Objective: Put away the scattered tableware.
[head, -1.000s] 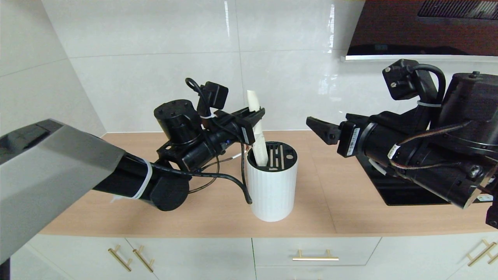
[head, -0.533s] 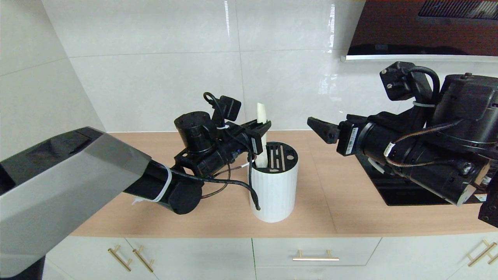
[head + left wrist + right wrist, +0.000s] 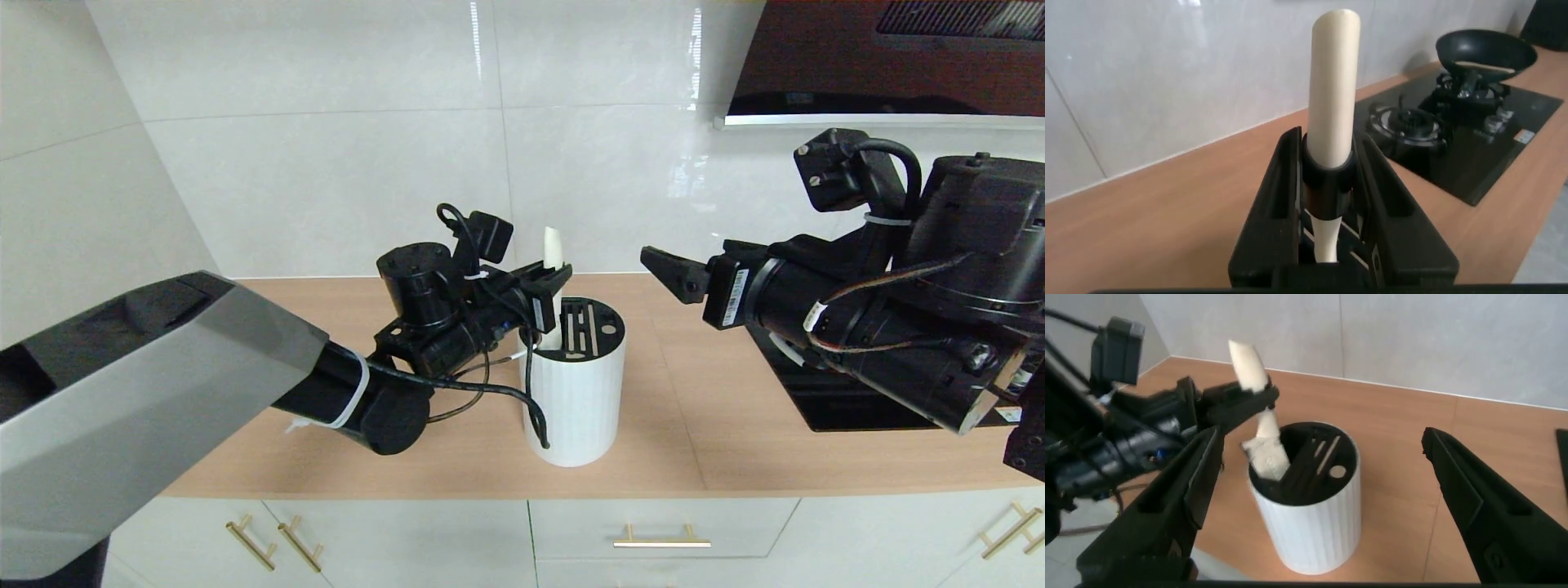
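A white ribbed utensil holder (image 3: 571, 400) with a black slotted top stands on the wooden counter (image 3: 457, 441). A cream-handled utensil (image 3: 553, 245) stands upright with its lower end inside the holder's wide slot. My left gripper (image 3: 551, 278) is shut on its handle just above the holder's rim; in the left wrist view the handle (image 3: 1333, 98) rises between the fingers of the left gripper (image 3: 1333, 163). My right gripper (image 3: 1323, 434) hangs open to the right of the holder (image 3: 1310, 514), above the counter, holding nothing.
A black cooktop (image 3: 849, 412) lies on the counter's right part, with a black pan (image 3: 1486, 51) on a burner. A dark range hood (image 3: 890, 57) hangs at the upper right. White tiled wall runs behind; bare counter lies left of the holder.
The left gripper has moved down and slightly right, sinking the cream-handled utensil deeper into the holder. The right gripper has stayed nearly where it was.
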Available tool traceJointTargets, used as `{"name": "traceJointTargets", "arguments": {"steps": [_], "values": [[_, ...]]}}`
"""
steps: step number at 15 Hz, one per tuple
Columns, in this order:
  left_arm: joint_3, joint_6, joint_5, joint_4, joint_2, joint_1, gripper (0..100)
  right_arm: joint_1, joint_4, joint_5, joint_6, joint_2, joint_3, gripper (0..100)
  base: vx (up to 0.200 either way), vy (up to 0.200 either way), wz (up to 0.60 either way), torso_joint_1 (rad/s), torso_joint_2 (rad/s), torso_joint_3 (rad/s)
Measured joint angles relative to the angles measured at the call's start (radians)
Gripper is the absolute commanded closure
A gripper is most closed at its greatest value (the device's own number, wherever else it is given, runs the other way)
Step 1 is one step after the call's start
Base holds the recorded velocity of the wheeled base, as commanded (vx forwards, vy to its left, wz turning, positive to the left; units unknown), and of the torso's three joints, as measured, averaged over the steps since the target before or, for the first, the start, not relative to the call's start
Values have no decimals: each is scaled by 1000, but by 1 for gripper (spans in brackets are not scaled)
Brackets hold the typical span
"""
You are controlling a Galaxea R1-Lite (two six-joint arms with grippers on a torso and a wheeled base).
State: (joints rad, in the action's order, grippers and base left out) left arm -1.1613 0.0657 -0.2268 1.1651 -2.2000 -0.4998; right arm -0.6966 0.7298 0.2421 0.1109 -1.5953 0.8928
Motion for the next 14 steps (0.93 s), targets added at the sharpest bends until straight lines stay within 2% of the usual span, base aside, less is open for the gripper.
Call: {"name": "traceJointTargets", "arguments": {"steps": [2,3,6,10,12,14], "values": [[-1,0,1,-4,-18,-4,100,0,0,0,0,-1,0,0,0,0,0,0,0,0],[-1,-1,2,-5,-26,-7,0,0,0,0,0,-2,0,0,0,0,0,0,0,0],[-3,0,24,3,-32,-11,0,1,0,0,0,-2,0,0,0,0,0,0,0,0],[2,1,96,48,11,-13,0,1,0,0,0,-2,0,0,0,0,0,0,0,0],[10,4,153,114,61,-13,0,5,0,0,0,-1,0,0,0,0,0,0,0,0],[23,26,169,171,141,-14,0,20,1,2,0,2,0,0,0,0,0,0,0,0]]}}
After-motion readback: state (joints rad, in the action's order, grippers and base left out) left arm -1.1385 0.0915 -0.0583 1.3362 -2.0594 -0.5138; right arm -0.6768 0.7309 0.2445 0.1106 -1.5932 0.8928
